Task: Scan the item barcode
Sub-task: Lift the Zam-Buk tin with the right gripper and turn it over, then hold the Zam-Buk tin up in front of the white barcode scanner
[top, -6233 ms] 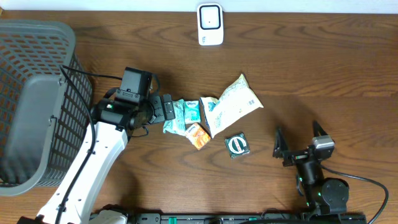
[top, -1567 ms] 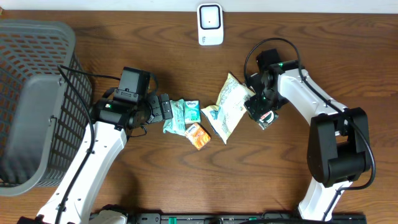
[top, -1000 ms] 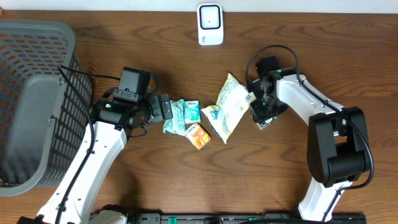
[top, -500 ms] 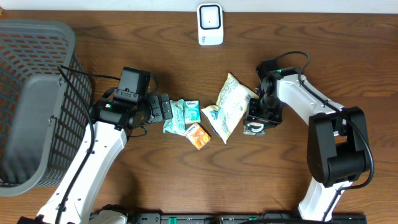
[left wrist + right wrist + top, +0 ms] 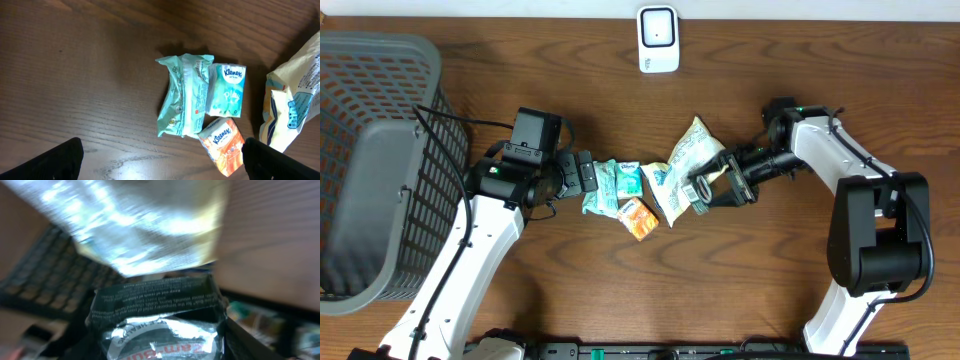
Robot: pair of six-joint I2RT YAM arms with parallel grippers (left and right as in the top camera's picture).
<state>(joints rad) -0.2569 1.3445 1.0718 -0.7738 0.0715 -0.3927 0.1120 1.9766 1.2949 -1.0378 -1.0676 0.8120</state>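
Dark foil packet (image 5: 704, 193) is what I have clamped in my right end effector (image 5: 717, 189), whose jaws stand about halfway apart with the packet filling the gap. It sits near the middle of the worktop (image 5: 840, 90), right against the near right end of a big pale snack bag (image 5: 686, 168). I cannot tell from above whether the two touch. My right wrist view is blurred, but the packet fills the lower half with white print on its dark top edge and a shiny face below. The crinkled silvery side of the snack bag is above it.

A white scanner (image 5: 658, 40) stands at the far edge of the worktop, well apart from the packet.

My left end effector (image 5: 587, 174) is spread fully wide and holds nothing. It rests left of the centre, pointing at three small packs just beyond its fingertips. My left wrist view shows them lying flat in a cluster. A green tissue pack (image 5: 182, 96) is on the left and a light blue tissue pack (image 5: 227, 90) touches its right side. An orange tissue pack (image 5: 222, 145) lies against the near end of both. The snack bag's edge shows just to their right.

A grey mesh basket (image 5: 375, 70) takes up the far left corner of the worktop.
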